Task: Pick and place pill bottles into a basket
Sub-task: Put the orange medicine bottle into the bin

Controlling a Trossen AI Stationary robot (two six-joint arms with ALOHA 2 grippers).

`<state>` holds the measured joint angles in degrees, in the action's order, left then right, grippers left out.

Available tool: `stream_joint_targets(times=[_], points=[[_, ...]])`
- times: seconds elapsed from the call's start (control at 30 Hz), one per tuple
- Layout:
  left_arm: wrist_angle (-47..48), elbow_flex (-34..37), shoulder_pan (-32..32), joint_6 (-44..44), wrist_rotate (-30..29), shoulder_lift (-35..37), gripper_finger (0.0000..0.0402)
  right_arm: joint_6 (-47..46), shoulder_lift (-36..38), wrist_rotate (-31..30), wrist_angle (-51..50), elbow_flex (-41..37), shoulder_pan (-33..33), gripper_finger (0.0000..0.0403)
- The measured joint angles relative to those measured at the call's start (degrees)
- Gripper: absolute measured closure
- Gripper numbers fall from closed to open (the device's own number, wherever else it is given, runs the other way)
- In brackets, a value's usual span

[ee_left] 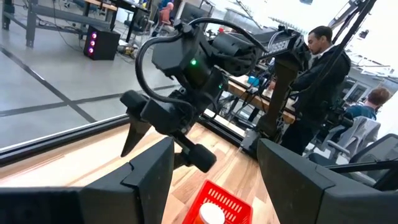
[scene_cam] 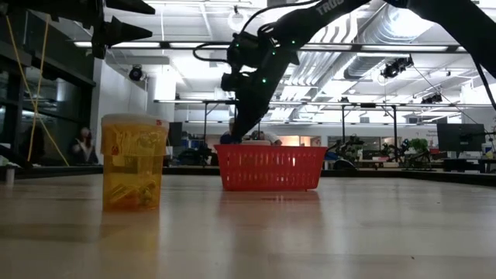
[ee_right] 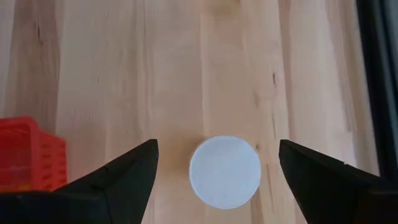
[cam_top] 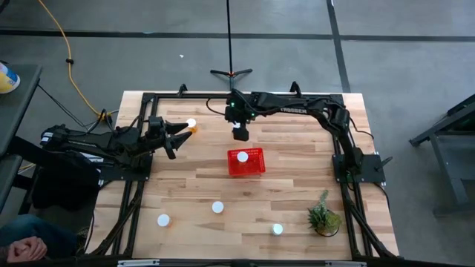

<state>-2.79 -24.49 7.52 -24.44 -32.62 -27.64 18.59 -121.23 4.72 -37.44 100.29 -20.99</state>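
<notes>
The red basket [cam_top: 254,165] stands mid-table with one pill bottle [cam_top: 242,156] inside it. My right gripper [ee_right: 217,144] hangs open just beyond the basket's far side, pointing steeply down. Its fingers stand on either side of a standing bottle's white cap [ee_right: 225,172] without touching it. My left gripper [cam_top: 180,137] waits open and level, well above the table's left part, with nothing between its fingers [ee_left: 149,174]. Another bottle [cam_top: 191,125] lies below its tips. Three more bottles [cam_top: 217,208] [cam_top: 163,219] [cam_top: 277,229] stand on their bases near the front edge.
A small green potted plant [cam_top: 323,215] stands at the front right. A black frame [cam_top: 137,178] runs along the table's sides. People [ee_left: 317,74] stand in the room beyond the table, and a person's hand [cam_top: 22,248] shows off the front left corner.
</notes>
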Motion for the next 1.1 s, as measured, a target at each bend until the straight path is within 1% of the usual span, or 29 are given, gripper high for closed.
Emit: stream_joint_targets(times=[0.2, 0.4, 0.47, 0.63, 0.9, 1.1], points=[[0.0, 0.0, 0.0, 0.1, 0.0, 0.0, 0.0137, 3.4, 0.0, 0.0, 1.3, 0.0, -0.4, 0.0079], [0.1, 0.0, 0.0, 0.1, 0.0, 0.0, 0.0137, 5.8, -1.5, 0.6, 1.3, 0.0, -0.7, 0.0079], [0.2, 0.0, 0.0, 0.1, 0.0, 0.0, 0.0137, 6.2, -2.0, 1.8, 0.7, 0.0, -0.7, 0.0079], [0.4, 0.0, 0.0, 0.1, 0.0, 0.0, 0.0137, 6.6, -3.4, 1.0, 0.8, 0.0, -0.8, 0.0079], [0.9, 0.0, 0.0, 0.1, 0.0, 0.0, 0.0137, 7.3, -5.2, 2.0, 0.8, 0.0, -1.5, 0.0080], [1.3, 0.0, 0.0, -0.1, 0.0, 0.0, 0.0137, 7.3, -5.3, 2.3, 0.4, 0.0, -2.3, 0.0080]])
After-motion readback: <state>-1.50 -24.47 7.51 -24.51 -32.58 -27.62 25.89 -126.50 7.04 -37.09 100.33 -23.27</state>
